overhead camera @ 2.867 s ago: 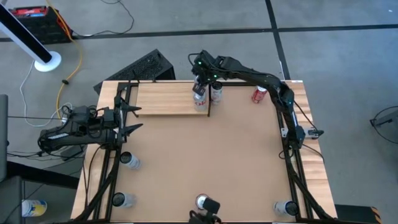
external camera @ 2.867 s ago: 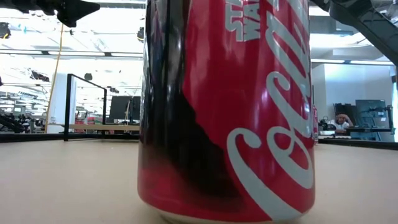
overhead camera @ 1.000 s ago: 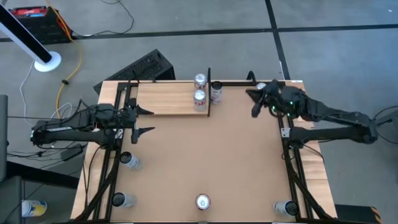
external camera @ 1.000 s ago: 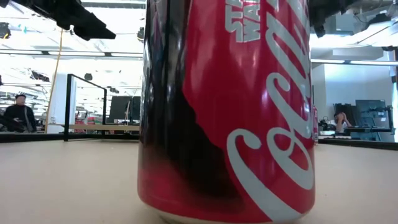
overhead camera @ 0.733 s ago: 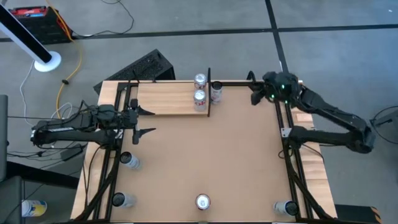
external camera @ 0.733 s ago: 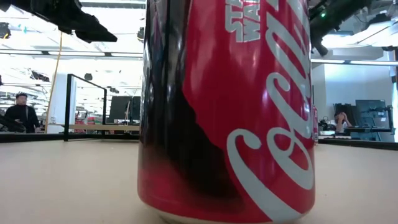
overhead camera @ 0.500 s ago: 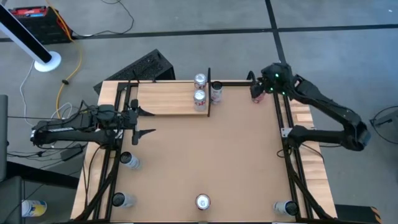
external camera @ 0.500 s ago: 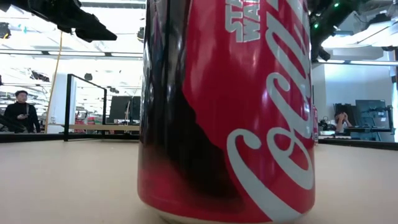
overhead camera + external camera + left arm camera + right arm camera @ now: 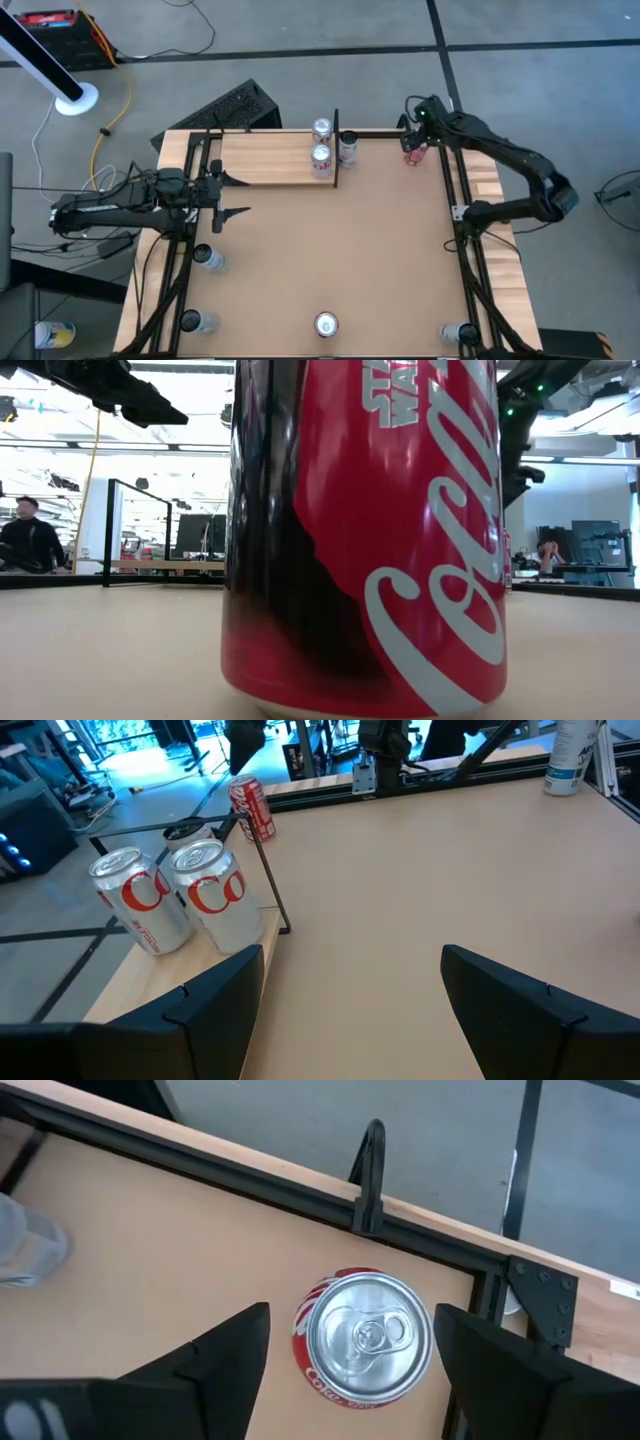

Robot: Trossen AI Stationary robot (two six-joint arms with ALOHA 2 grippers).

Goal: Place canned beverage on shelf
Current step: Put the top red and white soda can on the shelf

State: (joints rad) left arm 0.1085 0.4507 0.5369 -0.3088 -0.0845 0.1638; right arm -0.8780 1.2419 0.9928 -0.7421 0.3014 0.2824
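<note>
A: Red can (image 9: pixel 363 1336), item one: standing upright on the tabletop (image 9: pixel 330 250) at the far right corner, just inside the black frame rail (image 9: pixel 300 1185). The right gripper (image 9: pixel 350 1370) is hanging directly over it, fingers spread wide, one on each side of the lid, holding nothing.

B: Advice for the descent?

A: Judged from here, it is lining up well; it should be dropping straight, keeping the can centred between the fingers, and closing on the body below the rim, not on the lid edge.

B: Left gripper (image 9: pixel 350 990)?

A: Waiting at the table's left edge, fingers wide apart, empty.

B: Destination?

A: Shelf (image 9: pixel 265 160), pale wood plank at the far side, left of centre. Two silver cans (image 9: pixel 321 143) are occupying its right end beside the thin black upright (image 9: pixel 336 150); a third can (image 9: pixel 348 147) is standing just past that upright, on the tabletop.

B: Risk?

A: Probably clipping those cans; the bare plank to their left is looking safer.
</note>
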